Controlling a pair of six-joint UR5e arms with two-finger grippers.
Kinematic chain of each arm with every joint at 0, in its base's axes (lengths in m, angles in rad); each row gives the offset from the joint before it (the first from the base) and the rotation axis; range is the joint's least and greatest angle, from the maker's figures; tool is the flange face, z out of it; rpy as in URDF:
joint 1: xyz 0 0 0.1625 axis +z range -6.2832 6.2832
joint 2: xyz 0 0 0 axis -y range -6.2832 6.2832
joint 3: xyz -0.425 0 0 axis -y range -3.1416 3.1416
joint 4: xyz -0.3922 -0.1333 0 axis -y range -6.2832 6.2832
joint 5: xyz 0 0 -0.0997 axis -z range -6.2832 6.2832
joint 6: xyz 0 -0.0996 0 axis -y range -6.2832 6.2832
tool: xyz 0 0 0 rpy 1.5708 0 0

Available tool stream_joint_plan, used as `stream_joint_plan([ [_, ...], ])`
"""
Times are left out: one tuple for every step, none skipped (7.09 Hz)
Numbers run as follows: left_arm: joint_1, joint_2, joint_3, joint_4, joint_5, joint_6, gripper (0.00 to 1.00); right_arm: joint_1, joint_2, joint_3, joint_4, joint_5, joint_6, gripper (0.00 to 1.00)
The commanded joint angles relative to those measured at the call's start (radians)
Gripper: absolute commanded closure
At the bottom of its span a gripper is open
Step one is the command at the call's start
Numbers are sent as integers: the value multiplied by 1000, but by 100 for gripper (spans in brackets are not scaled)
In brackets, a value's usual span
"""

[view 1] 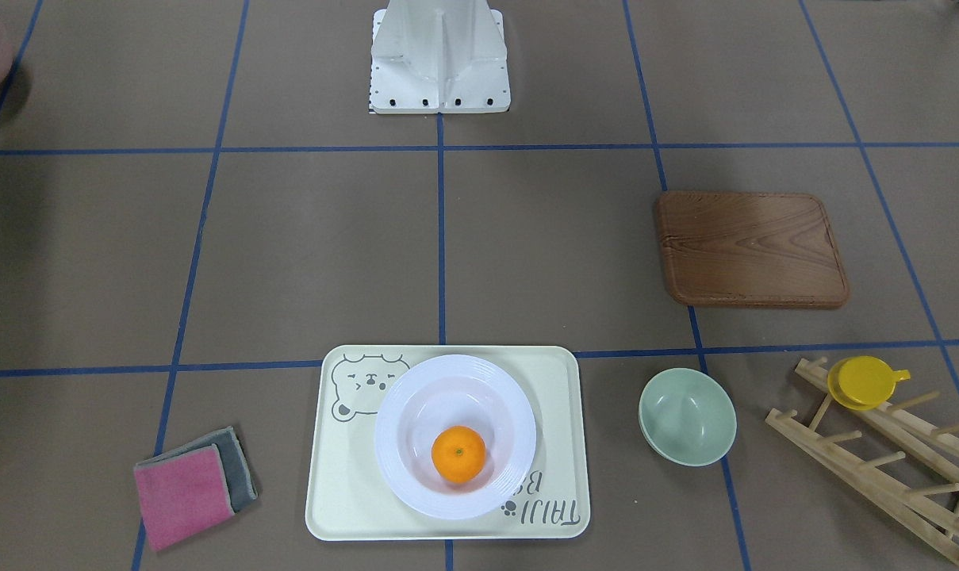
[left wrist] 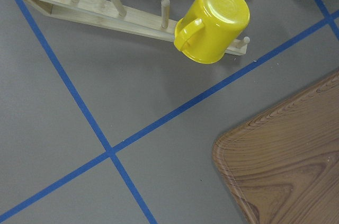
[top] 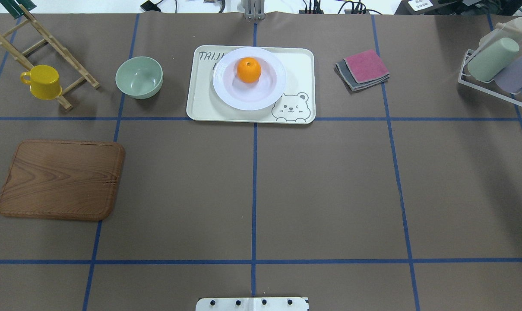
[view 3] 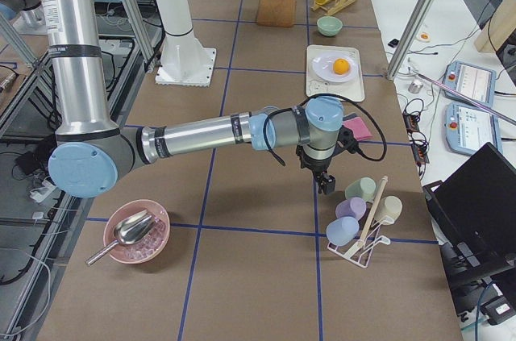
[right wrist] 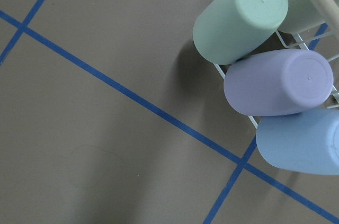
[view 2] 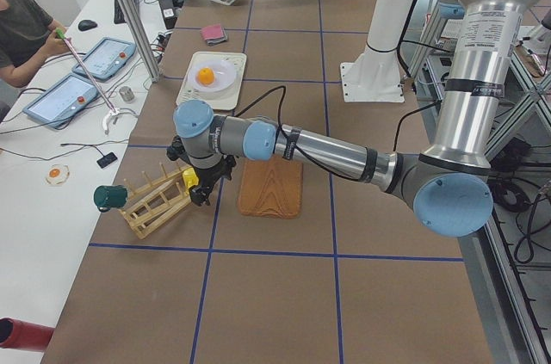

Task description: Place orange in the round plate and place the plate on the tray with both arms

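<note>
Orange point(view 1: 458, 454) sits in round plate point(view 1: 397, 468), and the plate rests on tray point(view 1: 338, 493). Left gripper point(view 2: 201, 192) hangs by yellow cup point(view 2: 189, 178) and right gripper point(view 3: 326, 184) by cup rack point(view 3: 364, 232). Cannot tell whether either is apart or together.

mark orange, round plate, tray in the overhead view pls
orange point(top: 248, 70): overhead exterior view, middle of the fruit.
round plate point(top: 219, 82): overhead exterior view, ribbed rim on the view's left.
tray point(top: 200, 103): overhead exterior view, bare floor, lower left.

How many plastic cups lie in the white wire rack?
4, all in the wire rack: a mint cup, a cream cup, a purple cup, a blue cup. None looks hidden.
</note>
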Motion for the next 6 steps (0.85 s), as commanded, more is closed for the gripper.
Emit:
stream_joint_plan([
  [-2,9,-2,0,1,-2,0,13,-46,43,2,-2,1,0],
  [1,8,-2,0,22,-1,0,13,-69,101,2,-14,13,0],
  [-2,8,-2,-2,36,-1,0,11,-71,109,2,-17,11,0],
  [-2,8,-2,-2,36,1,0,4,-77,106,2,-28,11,0],
  [1,2,-3,-5,36,2,0,-15,-74,109,4,-78,10,0],
  [1,-1,-10,-3,35,-1,0,-24,-69,108,2,-76,13,0],
])
